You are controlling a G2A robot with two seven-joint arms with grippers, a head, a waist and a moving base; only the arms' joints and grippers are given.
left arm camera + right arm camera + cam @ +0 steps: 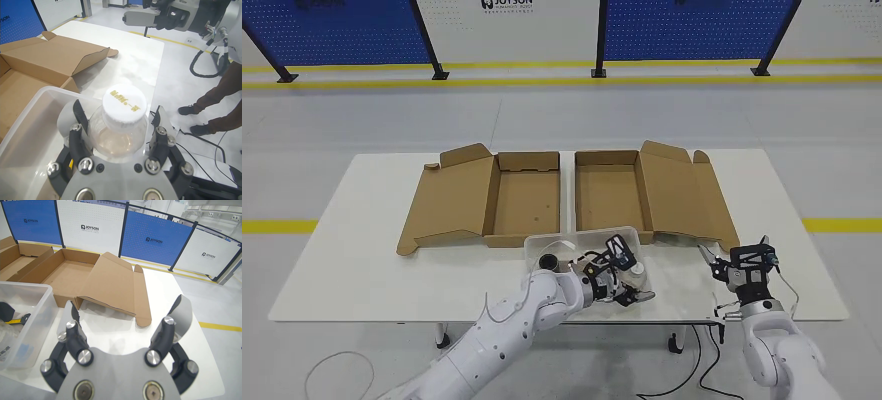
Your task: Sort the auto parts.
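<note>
Clear plastic bottle (117,136) with one white cap (124,108) is between the open fingers of the left gripper (119,108), at a corner of the one clear bin (37,94). From the top the gripper covers most of it, while the wrist camera shows the cap plainly. Right gripper (125,302) hangs over the table (189,351), fingers wide apart, holding nothing. Two cardboard boxes lie open behind the bin: the left box (527,200) and the right box (607,195).
</note>
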